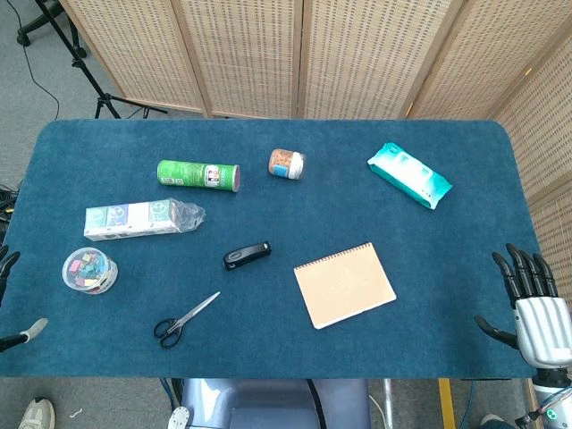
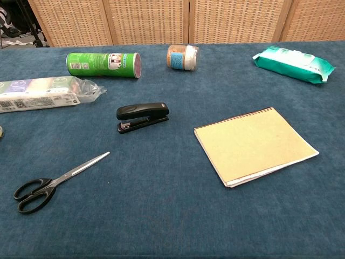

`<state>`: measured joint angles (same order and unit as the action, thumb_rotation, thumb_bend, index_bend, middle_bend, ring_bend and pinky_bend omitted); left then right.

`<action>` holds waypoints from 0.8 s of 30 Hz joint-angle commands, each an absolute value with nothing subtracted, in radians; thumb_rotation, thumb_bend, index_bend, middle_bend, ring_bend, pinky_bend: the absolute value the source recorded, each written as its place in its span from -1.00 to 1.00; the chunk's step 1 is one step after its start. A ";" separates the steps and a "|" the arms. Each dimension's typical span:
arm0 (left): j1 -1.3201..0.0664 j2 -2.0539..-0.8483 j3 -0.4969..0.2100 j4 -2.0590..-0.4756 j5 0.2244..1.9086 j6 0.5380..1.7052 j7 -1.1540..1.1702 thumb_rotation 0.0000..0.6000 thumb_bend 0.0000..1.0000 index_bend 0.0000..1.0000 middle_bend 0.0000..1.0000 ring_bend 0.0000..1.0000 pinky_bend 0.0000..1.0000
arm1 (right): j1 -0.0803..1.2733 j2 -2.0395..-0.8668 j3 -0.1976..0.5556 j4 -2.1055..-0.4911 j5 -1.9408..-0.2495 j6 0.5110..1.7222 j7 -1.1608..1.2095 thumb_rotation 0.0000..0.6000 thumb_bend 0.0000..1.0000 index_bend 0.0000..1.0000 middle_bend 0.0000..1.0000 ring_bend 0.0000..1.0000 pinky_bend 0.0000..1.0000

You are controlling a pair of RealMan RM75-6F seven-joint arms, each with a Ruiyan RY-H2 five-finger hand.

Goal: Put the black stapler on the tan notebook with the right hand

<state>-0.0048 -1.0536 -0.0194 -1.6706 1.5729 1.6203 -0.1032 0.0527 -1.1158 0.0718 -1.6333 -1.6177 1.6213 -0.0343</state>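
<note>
The black stapler (image 1: 247,256) (image 2: 142,116) lies on the blue table near the middle, left of the tan spiral notebook (image 1: 345,284) (image 2: 255,144). The notebook lies flat with nothing on it. My right hand (image 1: 534,299) hangs at the table's right edge, far from both, with its fingers spread and nothing in it. Only a dark fingertip and a grey tip of my left hand (image 1: 7,268) show at the left edge of the head view. The chest view shows neither hand.
Black-handled scissors (image 1: 185,319) (image 2: 54,182) lie near the front left. A green can (image 1: 198,174) (image 2: 103,64), a small jar (image 1: 287,164) (image 2: 182,56), a teal wipes pack (image 1: 409,175) (image 2: 291,63), a wrapped box (image 1: 141,220) and a tub of clips (image 1: 89,270) lie around.
</note>
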 commanded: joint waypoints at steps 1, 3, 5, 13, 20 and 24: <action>-0.005 -1.054 -0.019 -1.671 1.574 1.620 -0.103 1.00 -1.00 -1.00 -1.00 -1.00 -1.00 | 0.052 -1.114 0.071 -1.634 -1.617 1.619 -0.030 1.00 -1.00 -1.00 -1.00 -1.00 -1.00; -0.005 -1.055 -0.019 -1.669 1.576 1.621 -0.102 1.00 -1.00 -1.00 -1.00 -1.00 -1.00 | 0.053 -1.112 0.068 -1.635 -1.618 1.614 -0.026 1.00 -1.00 -1.00 -1.00 -1.00 -1.00; -0.005 -1.053 -0.020 -1.669 1.578 1.622 -0.107 1.00 -1.00 -1.00 -1.00 -1.00 -1.00 | 0.064 -1.107 0.060 -1.633 -1.636 1.597 -0.012 1.00 -1.00 -1.00 -1.00 -1.00 -1.00; -0.024 -1.052 -0.031 -1.679 1.553 1.581 -0.093 1.00 -1.00 -1.00 -1.00 -1.00 -1.00 | 0.266 -1.104 0.060 -1.580 -1.852 1.462 0.187 1.00 -1.00 -1.00 -1.00 -1.00 -1.00; -0.043 -1.055 -0.043 -1.689 1.517 1.541 -0.063 1.00 -1.00 -1.00 -1.00 -1.00 -1.00 | 0.540 -1.162 0.107 -1.566 -1.893 1.171 0.272 1.00 -1.00 -0.97 -1.00 -1.00 -1.00; -0.052 -1.058 -0.051 -1.694 1.491 1.518 -0.050 1.00 -1.00 -1.00 -1.00 -1.00 -1.00 | 0.645 -1.246 0.144 -1.546 -1.827 1.030 0.233 1.00 -1.00 -0.94 -1.00 -1.00 -1.00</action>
<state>-0.0490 -1.0572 -0.0479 -1.6920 1.4974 1.5243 -0.0530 0.5750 -1.1834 0.1083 -1.5663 -1.8594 1.1206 0.2549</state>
